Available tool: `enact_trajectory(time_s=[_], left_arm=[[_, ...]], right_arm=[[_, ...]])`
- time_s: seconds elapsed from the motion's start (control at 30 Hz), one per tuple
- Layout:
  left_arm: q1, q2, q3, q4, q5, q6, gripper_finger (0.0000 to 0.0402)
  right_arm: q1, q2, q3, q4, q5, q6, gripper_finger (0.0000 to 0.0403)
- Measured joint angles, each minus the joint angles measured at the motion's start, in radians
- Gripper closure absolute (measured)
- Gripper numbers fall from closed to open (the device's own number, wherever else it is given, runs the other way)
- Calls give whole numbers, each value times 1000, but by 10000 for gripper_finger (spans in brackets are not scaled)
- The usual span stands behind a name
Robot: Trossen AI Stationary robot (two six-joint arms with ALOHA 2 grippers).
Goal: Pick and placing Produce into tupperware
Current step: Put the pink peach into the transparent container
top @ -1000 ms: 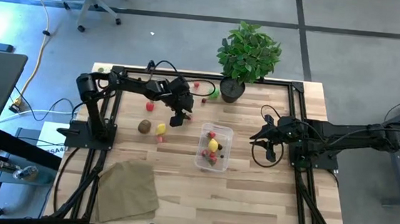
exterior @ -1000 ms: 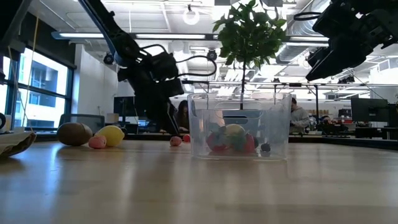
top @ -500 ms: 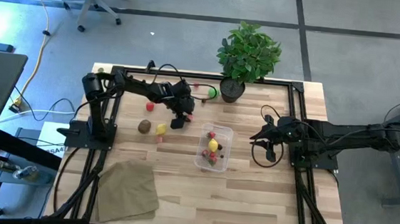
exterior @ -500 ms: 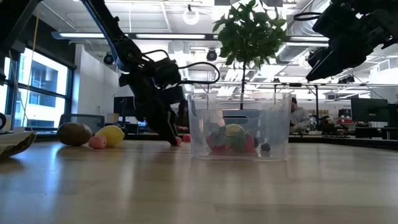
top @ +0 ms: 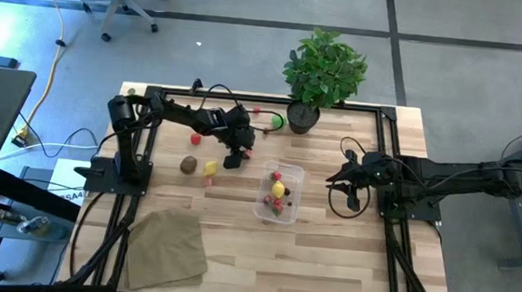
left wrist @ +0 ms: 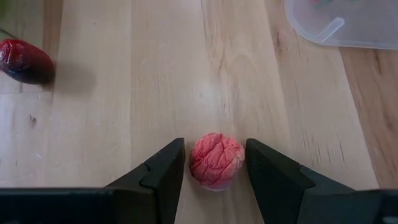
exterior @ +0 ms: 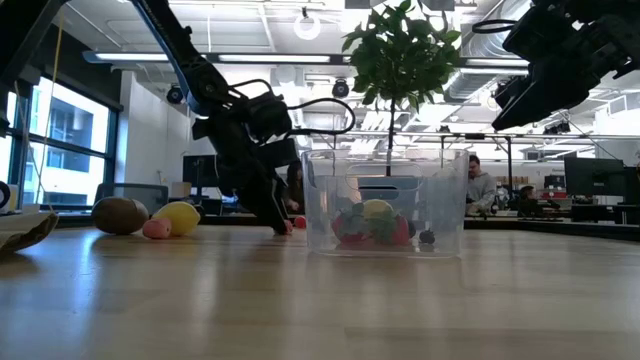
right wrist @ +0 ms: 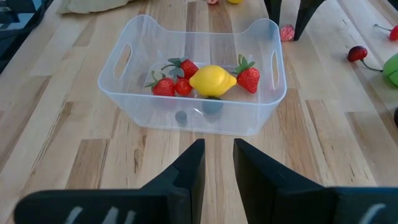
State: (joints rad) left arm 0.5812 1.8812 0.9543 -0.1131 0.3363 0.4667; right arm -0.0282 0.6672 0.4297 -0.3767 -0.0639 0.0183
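Now the left arm has dropped from its raised pose of a second ago, and the left gripper [left wrist: 214, 163] sits right down at the table top, straddling a small pink, wrinkled berry [left wrist: 216, 159] — a raspberry, by the look of it. That matters: the approach is done and the pick looks ready to close. In the last half second nothing more has shifted, so the arm seems settled over its target.

Look at the fingers [left wrist: 163, 171]: parted, one on each side of the berry, the inner faces very close to it, and I cannot tell whether they touch it. The berry rests on the wood, not lifted.

The clear tupperware [top: 294, 175] stands just beside the gripper toward the table's middle, already holding strawberries [right wrist: 248, 78], a lemon [right wrist: 212, 79] and a couple of small dark pieces. A dark red cherry [left wrist: 26, 60] lies a little apart from the berry. More produce waits on the left side of the table: a kiwi [top: 188, 164], a yellow piece [top: 210, 168] and a red one [top: 195, 139].

The right gripper [right wrist: 216, 163] hangs back on its own side, facing the container, fingers nearly together with a narrow gap, empty.
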Motion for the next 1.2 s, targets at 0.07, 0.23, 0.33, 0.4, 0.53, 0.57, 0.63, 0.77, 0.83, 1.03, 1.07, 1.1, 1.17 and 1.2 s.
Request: enact_trajectory(time_s=[0.07,0.23,0.33,0.4,0.53,0.57,0.63,0.77,0.83,1.03,1.07,1.1,1.17,1.2], left_arm=[[0,0,0,0,-2,0,242],[0,0,0,3,-7,0,272],[1,0,0,4,-8,0,294],[1,0,0,4,-8,0,306],[1,0,0,4,-8,0,317],[1,0,0,4,-7,0,317],[1,0,0,4,-7,-1,315],[1,-2,0,1,0,-7,315],[1,-4,0,-1,10,-10,317],[1,-67,-2,-4,32,-26,322],[1,-83,-2,-3,30,-26,322],[1,-99,-2,-3,28,-26,322],[1,-136,-2,-3,23,-26,323],[1,-154,-2,-2,21,-26,323]], right_arm=[[0,0,0,0,0,0,329],[0,0,0,0,0,0,329],[0,0,0,0,0,0,329],[0,0,0,0,0,0,329],[0,0,0,0,0,0,329],[0,0,0,0,0,0,329],[0,0,0,0,0,0,329],[0,0,0,0,0,0,329],[0,0,0,0,0,0,329],[0,0,0,0,0,0,329],[0,0,0,0,0,0,329],[0,0,0,0,0,0,329],[0,0,0,0,0,0,329],[0,0,0,0,0,0,329]])
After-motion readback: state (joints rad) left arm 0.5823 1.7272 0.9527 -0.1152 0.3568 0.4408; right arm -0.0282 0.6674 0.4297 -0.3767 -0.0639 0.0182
